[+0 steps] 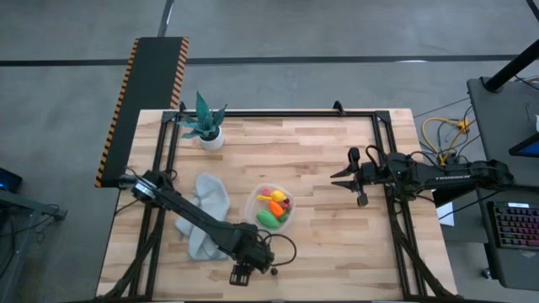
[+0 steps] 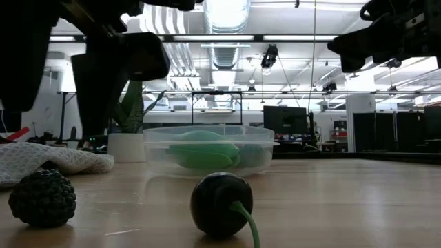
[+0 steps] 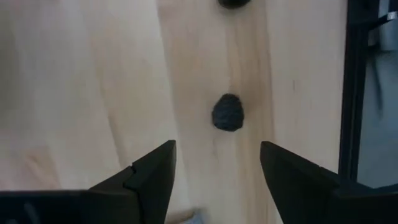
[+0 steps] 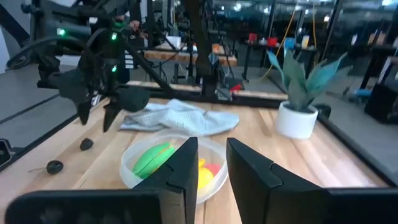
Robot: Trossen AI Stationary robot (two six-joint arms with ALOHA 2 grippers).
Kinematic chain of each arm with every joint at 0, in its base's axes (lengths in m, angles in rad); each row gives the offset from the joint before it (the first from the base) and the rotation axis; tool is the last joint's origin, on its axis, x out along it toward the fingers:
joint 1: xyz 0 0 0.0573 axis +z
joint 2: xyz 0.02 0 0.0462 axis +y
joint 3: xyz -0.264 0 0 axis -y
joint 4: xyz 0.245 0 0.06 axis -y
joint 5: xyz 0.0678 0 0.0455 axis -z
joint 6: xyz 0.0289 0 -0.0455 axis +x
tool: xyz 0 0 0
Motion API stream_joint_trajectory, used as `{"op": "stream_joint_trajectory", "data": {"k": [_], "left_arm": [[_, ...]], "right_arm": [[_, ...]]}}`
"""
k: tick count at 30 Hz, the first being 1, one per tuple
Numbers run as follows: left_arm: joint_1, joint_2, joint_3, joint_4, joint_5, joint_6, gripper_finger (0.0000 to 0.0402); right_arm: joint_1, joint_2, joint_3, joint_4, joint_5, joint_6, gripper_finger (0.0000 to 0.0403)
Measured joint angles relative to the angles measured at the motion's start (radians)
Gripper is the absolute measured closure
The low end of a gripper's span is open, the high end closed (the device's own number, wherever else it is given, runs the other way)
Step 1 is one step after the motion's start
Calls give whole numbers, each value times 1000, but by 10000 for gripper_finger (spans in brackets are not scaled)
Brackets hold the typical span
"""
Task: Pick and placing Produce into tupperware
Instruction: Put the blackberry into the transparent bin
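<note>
The tupperware [image 1: 271,207] is a round clear tub on the table's middle, holding a yellow lemon [image 1: 275,207], an orange carrot [image 1: 269,196], a green oval [image 1: 268,218] and a red piece. Two dark produce pieces lie on the wood by the near edge: a bumpy one [image 2: 43,198] and a round one with a green stem [image 2: 220,204]. My left gripper [image 3: 217,168] hovers open above the bumpy piece [image 3: 228,112], near the table's near edge [image 1: 242,273]. My right gripper [image 4: 211,163] hangs open above the table's right half [image 1: 339,178], pointing toward the tub.
A grey-green cloth [image 1: 206,215] lies crumpled left of the tub, under the left arm. A teal potted plant [image 1: 206,128] stands near the far edge. Black frame rails [image 1: 396,210] run along the table's sides. Bare wood lies between the tub and the right arm.
</note>
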Motion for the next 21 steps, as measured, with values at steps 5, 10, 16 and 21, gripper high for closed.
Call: {"op": "stream_joint_trajectory", "data": {"k": [5,10,16,21], "left_arm": [[-8,3,27,30,0,-35,194],[-15,3,33,47,-1,-70,194],[-20,7,18,76,-2,-97,194],[-24,47,20,79,4,-96,194]], "right_arm": [[0,-1,0,61,1,-22,328],[0,0,0,79,0,-37,319],[0,0,0,76,0,-32,312],[0,0,0,72,-1,-12,316]]}}
